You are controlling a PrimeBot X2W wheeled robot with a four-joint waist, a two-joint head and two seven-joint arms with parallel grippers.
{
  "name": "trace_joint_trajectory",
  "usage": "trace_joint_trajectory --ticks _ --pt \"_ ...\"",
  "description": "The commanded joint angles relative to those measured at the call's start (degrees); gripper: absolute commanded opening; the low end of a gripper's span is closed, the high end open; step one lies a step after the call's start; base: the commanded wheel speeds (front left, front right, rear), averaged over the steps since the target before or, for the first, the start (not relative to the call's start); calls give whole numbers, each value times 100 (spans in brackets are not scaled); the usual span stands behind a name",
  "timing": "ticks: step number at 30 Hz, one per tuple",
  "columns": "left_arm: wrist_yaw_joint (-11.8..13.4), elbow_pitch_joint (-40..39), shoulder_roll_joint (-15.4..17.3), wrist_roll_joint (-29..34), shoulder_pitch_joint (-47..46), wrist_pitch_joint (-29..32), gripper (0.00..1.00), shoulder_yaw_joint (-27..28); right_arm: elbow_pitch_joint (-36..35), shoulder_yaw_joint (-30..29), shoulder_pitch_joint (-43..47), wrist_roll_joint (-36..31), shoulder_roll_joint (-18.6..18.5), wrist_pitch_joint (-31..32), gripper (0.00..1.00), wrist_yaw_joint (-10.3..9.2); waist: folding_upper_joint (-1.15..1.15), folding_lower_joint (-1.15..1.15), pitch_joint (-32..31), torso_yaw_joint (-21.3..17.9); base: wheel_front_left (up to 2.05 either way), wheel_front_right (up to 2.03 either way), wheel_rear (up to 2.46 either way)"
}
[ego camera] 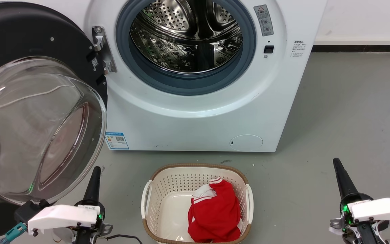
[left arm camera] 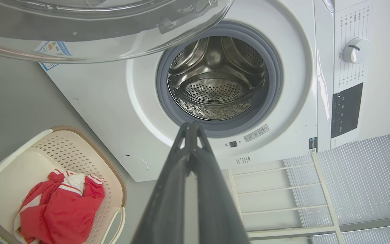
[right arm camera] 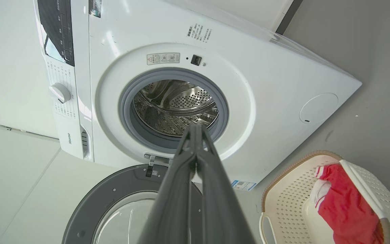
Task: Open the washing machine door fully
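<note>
We see the washing machine door (ego camera: 36,112) swung wide open, left of the drum opening (ego camera: 186,40). Our left gripper (ego camera: 95,169) is just beside the door's glass, jaws together. Our right gripper (ego camera: 336,162) is far off, jaws together too.

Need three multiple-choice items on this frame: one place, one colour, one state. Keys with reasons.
1. Where does the laundry basket stand? A) on the floor before the washing machine B) on a chair C) atop the machine
2. The garment in the basket is: A) blue B) red with white trim C) green
3. The washing machine door is: A) latched shut B) barely ajar C) swung wide open
Key: 1 A, it sits on grey floor below the machine's front; 2 B, red cloth, white bands; 3 C, the drum opening is fully exposed.
</note>
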Motion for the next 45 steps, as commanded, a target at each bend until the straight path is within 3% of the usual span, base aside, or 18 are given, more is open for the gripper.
trace_joint_trajectory --ticks 1,45 --pt "-35 -13 2 -164 -147 48 0 33 -4 -25 -151 168 -31 39 0 -1 0 0 1 -1 0 0 0" --pt "-180 163 -44 -2063 -230 536 0 179 208 -213 -286 1979 13 442 0 -2 0 0 19 -19 0 0 0"
